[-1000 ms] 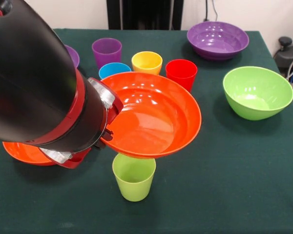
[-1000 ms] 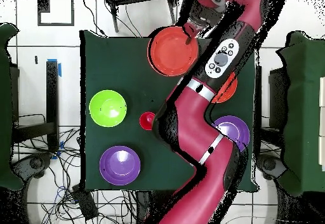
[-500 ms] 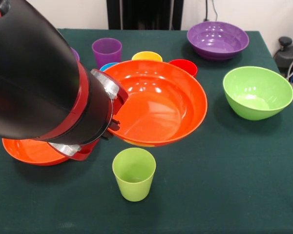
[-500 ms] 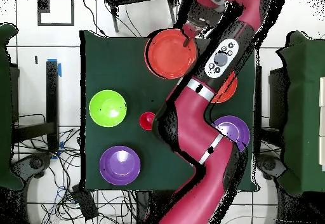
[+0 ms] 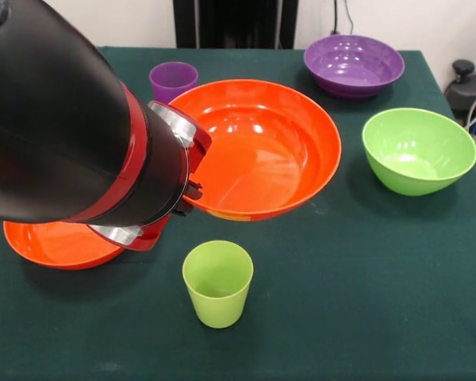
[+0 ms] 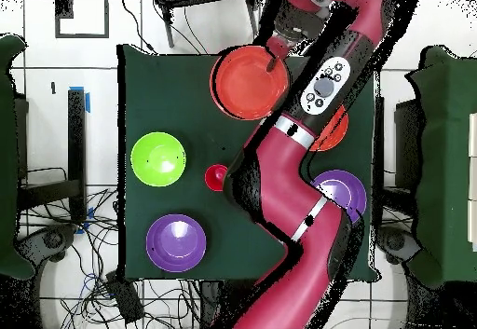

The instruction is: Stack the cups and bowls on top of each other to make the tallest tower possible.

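Observation:
My gripper is shut on the left rim of a wide orange bowl and holds it in the air, nearly level. The bowl also shows in the overhead view, with the gripper at its edge. A light green cup stands upright and alone on the cloth, in front of and below the bowl, apart from it. A purple cup stands behind. In the front view the held bowl hides the blue, yellow and red cups; the red cup shows from overhead. No tower stands.
A second orange bowl lies under the arm at the left. A light green bowl sits at the right and a purple bowl behind it. Another purple bowl is partly hidden under the arm.
The held orange bowl has risen from just over the light green cup and levelled out. It now covers the blue, yellow and red cups in the front view.

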You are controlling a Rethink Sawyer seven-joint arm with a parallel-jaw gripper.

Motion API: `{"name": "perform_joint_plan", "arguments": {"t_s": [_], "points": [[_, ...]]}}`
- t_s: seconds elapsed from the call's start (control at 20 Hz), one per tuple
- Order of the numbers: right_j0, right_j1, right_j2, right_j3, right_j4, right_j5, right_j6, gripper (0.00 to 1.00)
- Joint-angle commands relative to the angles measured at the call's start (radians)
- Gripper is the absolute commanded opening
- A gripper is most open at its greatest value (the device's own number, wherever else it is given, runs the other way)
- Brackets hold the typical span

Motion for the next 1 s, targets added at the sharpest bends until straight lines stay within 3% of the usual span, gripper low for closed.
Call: {"name": "perform_joint_plan", "arguments": {"t_s": [0.05,1.0], "points": [[0.018,-0.009,-0.104,-0.088,-0.069,0.075,-0.279,0.00],[0.011,0.023,0.055,-0.143,-0.067,-0.043,-0.281,0.00]]}}
